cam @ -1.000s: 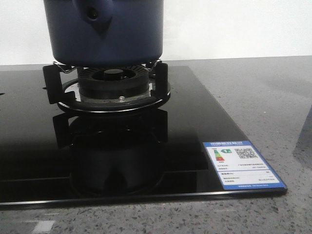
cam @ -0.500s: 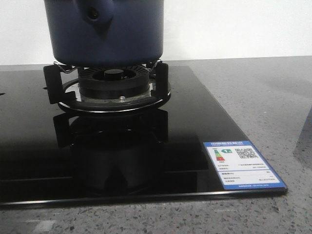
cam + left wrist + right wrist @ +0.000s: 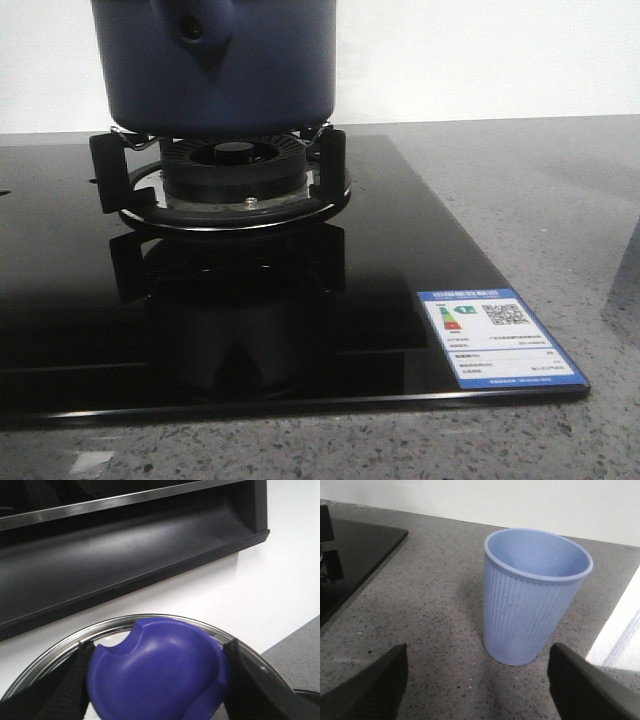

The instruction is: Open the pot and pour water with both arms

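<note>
Large dark navy-blue glossy pot (image 3: pixel 215 65): likely heavy, slippery; left gripper (image 3: pixel 157 680) clamps blue lid knob (image 3: pixel 157 672); right gripper (image 3: pixel 477 680) jaws spread, empty

The pot (image 3: pixel 215 65) is cut off above; neither claw shows in front view.
</note>
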Motion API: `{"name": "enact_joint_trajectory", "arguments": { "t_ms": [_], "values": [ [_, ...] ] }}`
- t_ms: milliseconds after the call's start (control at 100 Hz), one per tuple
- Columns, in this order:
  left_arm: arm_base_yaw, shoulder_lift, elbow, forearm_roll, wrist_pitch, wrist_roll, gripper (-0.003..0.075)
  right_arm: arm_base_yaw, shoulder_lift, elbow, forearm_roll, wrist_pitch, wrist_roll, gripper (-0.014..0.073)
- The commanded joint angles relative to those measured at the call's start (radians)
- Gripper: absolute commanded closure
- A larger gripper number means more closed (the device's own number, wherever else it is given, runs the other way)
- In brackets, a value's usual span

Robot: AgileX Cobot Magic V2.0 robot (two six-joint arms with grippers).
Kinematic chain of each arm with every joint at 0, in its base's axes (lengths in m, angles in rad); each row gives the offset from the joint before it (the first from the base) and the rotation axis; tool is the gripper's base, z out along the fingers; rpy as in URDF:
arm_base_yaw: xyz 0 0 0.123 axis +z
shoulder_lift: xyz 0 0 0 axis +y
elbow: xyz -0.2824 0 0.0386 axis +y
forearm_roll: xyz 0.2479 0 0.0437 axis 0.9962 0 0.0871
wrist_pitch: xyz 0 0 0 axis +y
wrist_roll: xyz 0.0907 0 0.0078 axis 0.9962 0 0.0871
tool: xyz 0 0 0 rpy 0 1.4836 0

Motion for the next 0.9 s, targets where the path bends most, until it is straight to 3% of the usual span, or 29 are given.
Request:
{"name": "enact_joint_trajectory", "arguments": {
  "t_ms": [0, 190, 420, 890],
  "values": [
    [0.003, -0.026, -0.041, -0.07, -0.02, -0.003, 0.0352, -0.038, 0.058, -0.027, 0.018, -0.129, 0.002, 0.0069],
    [0.001, -0.026, -0.041, -0.07, -0.021, -0.003, 0.0352, -0.146, 0.113, -0.027, 0.037, -0.204, 0.002, 0.0069],
    [0.001, -0.022, -0.041, -0.07, -0.021, -0.003, 0.0352, -0.148, 0.189, -0.027, 0.047, -0.275, 0.013, 0.0069],
    [0.001, -0.022, -0.041, -0.07, -0.021, -0.003, 0.0352, -0.148, 0.484, -0.04, 0.078, -0.57, 0.058, 0.0069]
  ]
}}
